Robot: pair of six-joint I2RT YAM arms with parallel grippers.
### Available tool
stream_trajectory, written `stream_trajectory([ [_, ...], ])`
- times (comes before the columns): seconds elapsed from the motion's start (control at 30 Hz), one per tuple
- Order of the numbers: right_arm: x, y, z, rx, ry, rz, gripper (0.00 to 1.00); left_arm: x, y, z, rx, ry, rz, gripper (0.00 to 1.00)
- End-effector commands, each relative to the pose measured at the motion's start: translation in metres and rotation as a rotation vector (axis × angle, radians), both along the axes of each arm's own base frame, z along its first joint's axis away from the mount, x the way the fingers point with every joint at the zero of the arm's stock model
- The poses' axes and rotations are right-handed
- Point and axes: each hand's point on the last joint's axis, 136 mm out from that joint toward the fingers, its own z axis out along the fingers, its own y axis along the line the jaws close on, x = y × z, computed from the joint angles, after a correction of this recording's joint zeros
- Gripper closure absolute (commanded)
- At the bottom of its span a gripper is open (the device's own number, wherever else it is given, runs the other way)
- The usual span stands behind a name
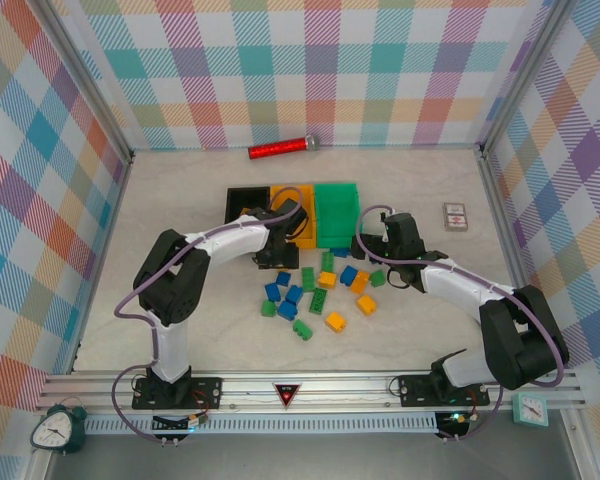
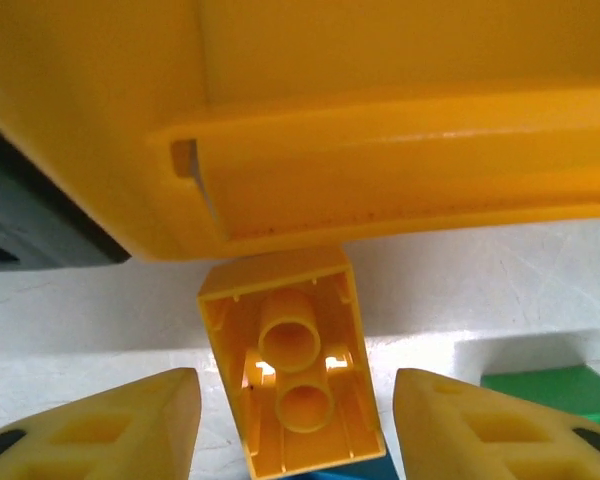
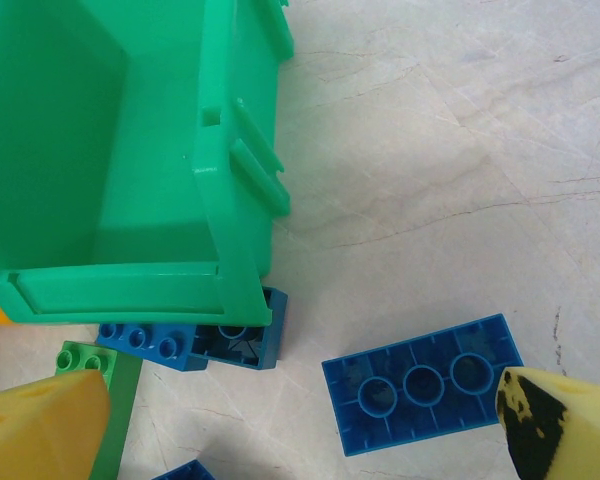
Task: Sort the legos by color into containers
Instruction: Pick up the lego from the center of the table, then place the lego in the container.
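Observation:
Black (image 1: 242, 203), yellow-orange (image 1: 302, 205) and green (image 1: 337, 212) bins stand joined in a row. Loose yellow, blue and green legos (image 1: 318, 290) lie scattered in front of them. My left gripper (image 1: 286, 230) is open at the yellow bin's front wall (image 2: 380, 150). A yellow brick (image 2: 292, 360) sits between its fingers (image 2: 110, 425) with its hollow underside showing and a gap on each side. My right gripper (image 3: 305, 430) is open by the green bin's front right corner (image 3: 220, 200). An upturned blue brick (image 3: 420, 385) lies just inside its right finger (image 3: 570, 420). Two blue bricks (image 3: 195, 340) rest against the green bin's base.
A red cylinder (image 1: 280, 149) lies at the back wall. A small white card box (image 1: 455, 216) sits right of the bins. A green brick (image 3: 90, 360) lies near my right gripper's left finger. Bare table stretches left of the black bin and to the far right.

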Motion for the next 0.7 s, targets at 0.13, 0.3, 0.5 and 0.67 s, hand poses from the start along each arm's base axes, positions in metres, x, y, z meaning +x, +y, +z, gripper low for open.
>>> stream_trajectory([
  [0.13, 0.004, 0.006, 0.009, 0.002, -0.021, 0.017, 0.01, -0.001, 0.007, 0.015, 0.057, -0.02, -0.016, 0.78],
  [0.3, 0.004, 0.006, 0.009, 0.003, -0.02, 0.017, 0.01, 0.0, 0.021, 0.056, 0.058, -0.122, 0.009, 0.79],
  [0.5, 0.004, 0.007, 0.009, 0.008, -0.019, 0.019, 0.01, 0.009, 0.058, 0.114, 0.134, -0.308, 0.076, 0.79],
  [0.67, 0.004, 0.009, 0.009, 0.011, -0.017, 0.024, 0.01, 0.036, 0.087, 0.13, 0.138, -0.326, 0.123, 0.79],
])
